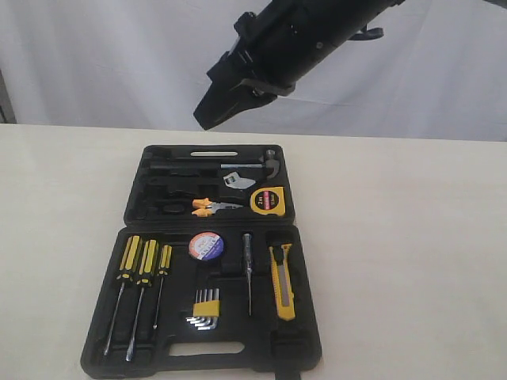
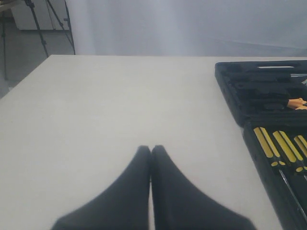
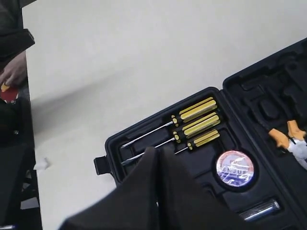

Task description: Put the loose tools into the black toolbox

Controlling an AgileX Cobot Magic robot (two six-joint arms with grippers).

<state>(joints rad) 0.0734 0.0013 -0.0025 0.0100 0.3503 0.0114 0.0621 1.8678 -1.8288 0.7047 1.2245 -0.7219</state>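
The black toolbox (image 1: 238, 364) lies open on the table, both halves flat. In its far half rest the black-and-orange pliers (image 1: 212, 207) and the yellow tape measure (image 1: 268, 201). The near half holds the black tape roll (image 1: 207, 245) and the yellow utility knife (image 1: 283, 281). My right gripper (image 1: 207, 119) hangs shut and empty high above the far half. In the right wrist view its tips (image 3: 156, 149) show over the toolbox (image 3: 115, 143), near the tape roll (image 3: 234, 166). My left gripper (image 2: 151, 147) is shut and empty over bare table, to one side of the toolbox (image 2: 240, 96).
Three yellow-and-black screwdrivers (image 1: 142, 265), a hex key set (image 1: 206, 305), a slim test pen (image 1: 247, 273) and a hammer (image 1: 265, 164) also sit in the case recesses. A white curtain hangs behind the table. Beige table surface (image 1: 412, 237) spreads to both sides of the case.
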